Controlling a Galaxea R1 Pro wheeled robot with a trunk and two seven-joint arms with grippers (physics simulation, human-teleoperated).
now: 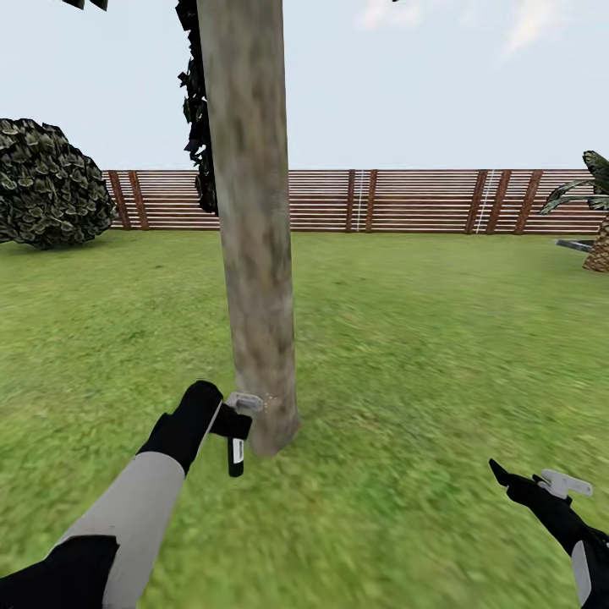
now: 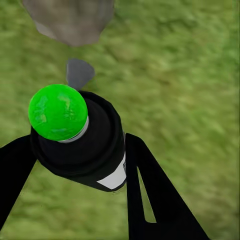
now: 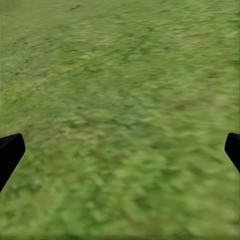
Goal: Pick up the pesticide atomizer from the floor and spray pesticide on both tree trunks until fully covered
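One tree trunk (image 1: 254, 228) stood close in front of the robot, a pale grey-brown mottled column rising out of the grass lawn (image 1: 423, 338) and flaring a little at its base. The left gripper (image 1: 227, 420) was held out low beside that base, and its black fingers (image 2: 150, 195) were closed around the pesticide atomizer (image 1: 236, 444), a dark bottle with a small white label that hung upright in the grasp. The bottle's light grey trigger head (image 1: 245, 402) pointed at the trunk and sat just beside the bark, with a few pale specks showing between nozzle and wood. In the left wrist view the bottle (image 2: 90, 145) filled the space between the two fingers, and a bright green rounded cap (image 2: 58, 111) sat on its near end (the foot of the trunk (image 2: 70, 20) showed beyond it, over the grass).

The right gripper (image 1: 541, 484) hung low at the robot's right, well apart from the tree, above bare lawn. Its dark fingertips (image 3: 10, 152) stood wide apart at the edges of the right wrist view, with nothing but grass between them.

Behind the tree ran a brown slatted fence (image 1: 406, 200). A rounded dark bush (image 1: 46, 182) sat at the far left, and a short palm-like plant (image 1: 592, 211) stood at the far right.
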